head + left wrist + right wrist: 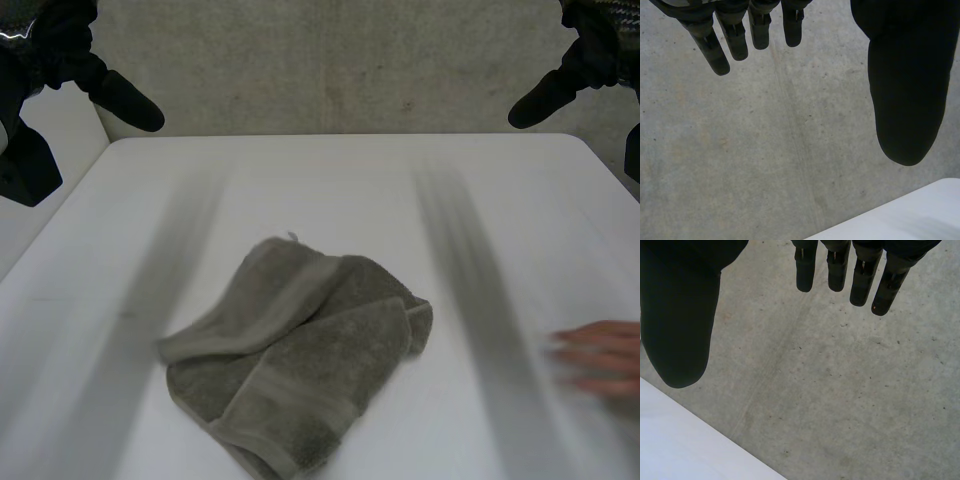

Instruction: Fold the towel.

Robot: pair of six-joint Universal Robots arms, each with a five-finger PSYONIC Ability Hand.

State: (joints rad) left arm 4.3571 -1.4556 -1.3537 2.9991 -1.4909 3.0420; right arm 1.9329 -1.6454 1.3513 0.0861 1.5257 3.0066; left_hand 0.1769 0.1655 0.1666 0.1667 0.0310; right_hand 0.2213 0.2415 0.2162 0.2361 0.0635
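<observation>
My left hand (905, 95) hangs empty, its fingers (735, 42) straight and the thumb well apart, just off the far left corner of the bench (350, 180). My right hand (677, 320) is the same off the far right corner, its fingers (860, 282) spread and holding nothing. Both are well apart from the towel (300, 360), a grey one lying rumpled and loosely doubled over at the near middle of the bench. A person's hand (600, 357) lies at the bench's right edge, apart from the towel.

Rumpled grey towel (300, 360) lying on white table (330, 180), person's hand (600, 355) at its right edge
</observation>
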